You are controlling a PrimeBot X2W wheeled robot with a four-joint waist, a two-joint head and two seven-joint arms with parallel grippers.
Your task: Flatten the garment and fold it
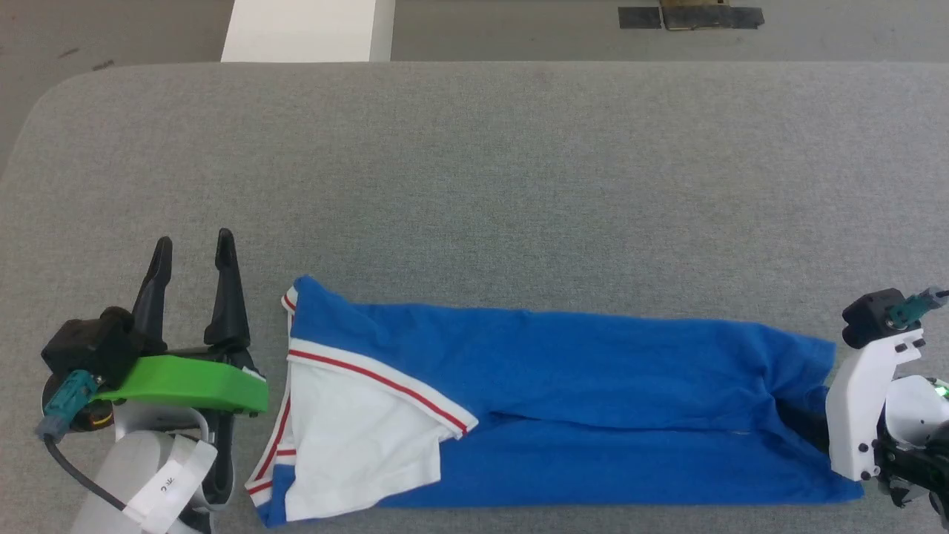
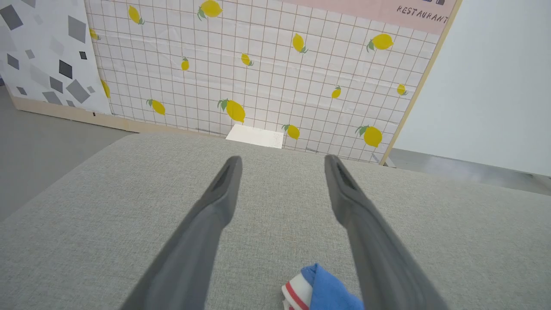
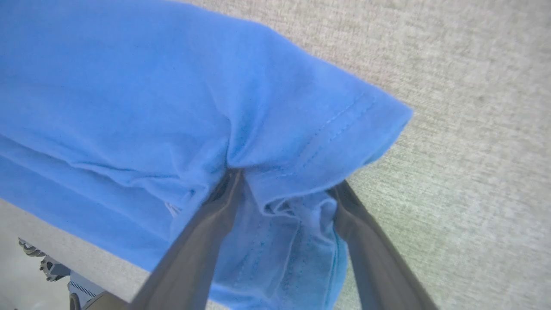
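Observation:
The garment (image 1: 593, 371) lies folded into a long royal-blue strip across the near side of the table, with a white sleeve (image 1: 356, 430) and red-striped trim at its left end. My left gripper (image 1: 194, 239) is held open well above the bare table just left of that end, holding nothing. A corner of the garment (image 2: 320, 288) shows low between its fingers. My right gripper (image 3: 284, 183) is at the strip's right end, open. Its fingertips are pushed under a fold of the blue hem (image 3: 327, 137), and cloth bunches between the spread fingers.
The grey fabric table (image 1: 474, 163) stretches far beyond the garment, with rounded corners. A white block (image 1: 308, 30) stands past the far edge, and dark tape (image 1: 689, 16) marks the floor. A lemon-print wall panel (image 2: 258, 64) rises behind the table.

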